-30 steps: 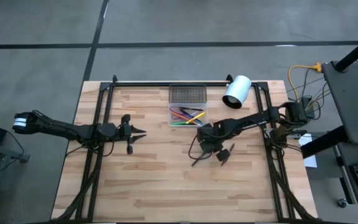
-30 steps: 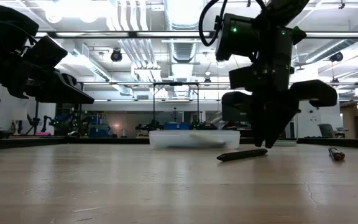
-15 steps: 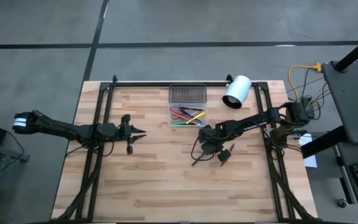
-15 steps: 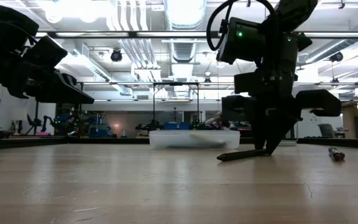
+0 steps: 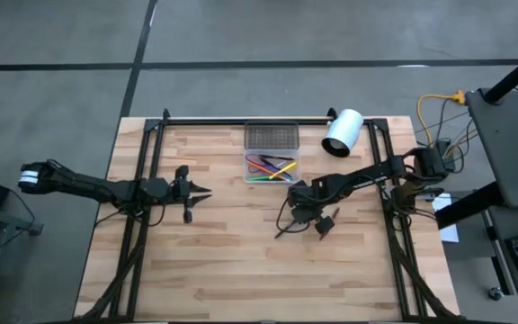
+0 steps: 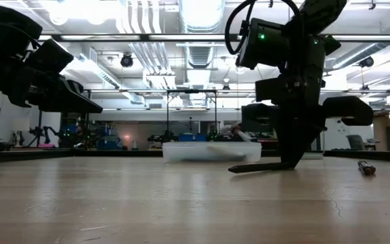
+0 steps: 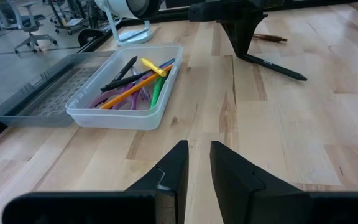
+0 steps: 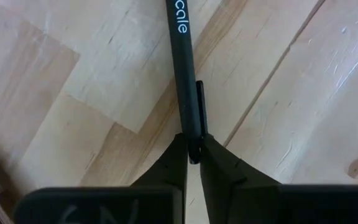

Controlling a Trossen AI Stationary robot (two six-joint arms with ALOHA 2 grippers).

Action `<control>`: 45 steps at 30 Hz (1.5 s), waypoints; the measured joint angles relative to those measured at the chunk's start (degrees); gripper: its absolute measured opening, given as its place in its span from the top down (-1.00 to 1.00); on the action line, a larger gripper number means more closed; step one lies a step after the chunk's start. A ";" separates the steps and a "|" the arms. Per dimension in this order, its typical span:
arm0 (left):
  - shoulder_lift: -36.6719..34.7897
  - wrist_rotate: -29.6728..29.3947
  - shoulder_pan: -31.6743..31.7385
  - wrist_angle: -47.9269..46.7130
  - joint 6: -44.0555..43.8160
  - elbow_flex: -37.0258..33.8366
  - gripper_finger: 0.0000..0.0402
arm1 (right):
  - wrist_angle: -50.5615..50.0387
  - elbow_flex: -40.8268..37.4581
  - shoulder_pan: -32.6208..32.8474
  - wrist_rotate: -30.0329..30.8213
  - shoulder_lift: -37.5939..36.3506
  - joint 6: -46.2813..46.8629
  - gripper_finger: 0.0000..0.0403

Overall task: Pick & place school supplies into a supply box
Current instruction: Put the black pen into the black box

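Note:
A black pen (image 8: 182, 62) lies on the table's right half, in the low view (image 6: 259, 167) and the left wrist view (image 7: 275, 67). My right gripper (image 8: 193, 152) stands over it (image 5: 295, 216), shut on its clip end. The clear supply box (image 5: 271, 167) sits toward the far edge and holds a green pen, orange stick, yellow pencil, purple scissors and dark pens (image 7: 132, 81). Its grey mesh part (image 5: 271, 137) lies just beyond. A brown pen (image 6: 365, 167) lies right of my right gripper. My left gripper (image 5: 194, 193) hovers over the left half, fingers narrowly open (image 7: 197, 155). My right gripper pinches the black pen at its clip end (image 8: 195, 118) between the two fingertips (image 8: 215, 163). It comes from above, pointing down, and the pen runs on away from it. The pen's free end (image 6: 231, 169) rests on the table, and the held end sits slightly higher.
A white cylinder with a dark opening (image 5: 342, 132) lies at the far right of the table. Black frame rails (image 5: 241, 120) run along the far edge and both sides. Bare wood lies between the arms and along the near edge (image 5: 241, 279).
My right gripper has come down from above the black pen onto its clip end. The pen has since shifted a little toward the table's left, with its free end still on the wood.

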 joint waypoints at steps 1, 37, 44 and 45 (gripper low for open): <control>0.02 -0.02 0.01 0.01 0.00 0.00 0.74 | -0.01 0.03 0.00 0.00 0.00 0.00 0.92; 0.01 -0.02 -0.01 0.00 0.00 0.00 0.74 | 6.69 3.65 0.90 12.81 0.22 -0.26 0.95; 0.01 -0.01 0.01 -0.01 0.00 0.00 0.74 | 11.21 3.65 0.90 7.12 0.13 -3.02 0.74; 0.02 -0.02 0.01 -0.01 0.00 0.00 0.74 | 11.34 3.65 0.90 7.04 0.13 -3.01 0.69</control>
